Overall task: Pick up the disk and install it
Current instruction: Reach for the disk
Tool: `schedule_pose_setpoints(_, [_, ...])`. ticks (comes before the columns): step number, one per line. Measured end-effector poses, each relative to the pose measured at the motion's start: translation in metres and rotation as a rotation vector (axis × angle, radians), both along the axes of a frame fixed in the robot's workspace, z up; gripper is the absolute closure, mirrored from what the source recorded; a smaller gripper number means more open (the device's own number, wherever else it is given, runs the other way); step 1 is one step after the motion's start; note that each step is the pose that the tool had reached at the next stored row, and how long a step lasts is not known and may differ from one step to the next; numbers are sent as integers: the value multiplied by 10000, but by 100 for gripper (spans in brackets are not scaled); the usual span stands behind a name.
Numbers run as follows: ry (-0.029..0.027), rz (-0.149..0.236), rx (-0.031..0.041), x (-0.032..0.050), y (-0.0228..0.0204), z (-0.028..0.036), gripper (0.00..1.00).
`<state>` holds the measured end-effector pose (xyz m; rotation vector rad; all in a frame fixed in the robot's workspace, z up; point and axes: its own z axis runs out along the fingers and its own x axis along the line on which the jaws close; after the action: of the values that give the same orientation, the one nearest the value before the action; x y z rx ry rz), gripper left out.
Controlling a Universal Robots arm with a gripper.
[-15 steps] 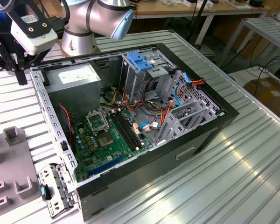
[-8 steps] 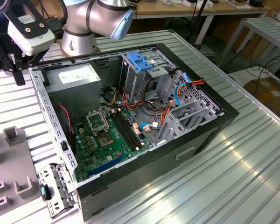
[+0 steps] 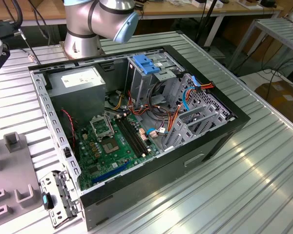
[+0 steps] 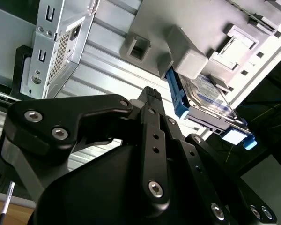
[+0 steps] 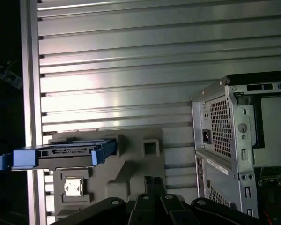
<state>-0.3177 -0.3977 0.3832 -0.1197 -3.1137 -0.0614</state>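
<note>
End effector (image 5: 152,180) jaws together, holding nothing. It hangs above the grey holder (image 5: 131,168) on the table (image 5: 131,70). Disk (image 5: 56,157) sits in holder, ungrasped.

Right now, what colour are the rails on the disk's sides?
Blue, best seen on the disk in the first wrist view.

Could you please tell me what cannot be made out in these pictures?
The label on the disk: second wrist view, mostly behind the grey holder.
Its flat faces: first wrist view, seen edge-on.
The holder: exterior view, cut by the left edge.
The arm: exterior view, cut by the top edge.
</note>
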Motion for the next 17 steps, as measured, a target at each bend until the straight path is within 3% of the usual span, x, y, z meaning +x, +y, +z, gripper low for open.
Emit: schedule_pose_setpoints(17, [2, 0, 0, -257, 0, 0, 89])
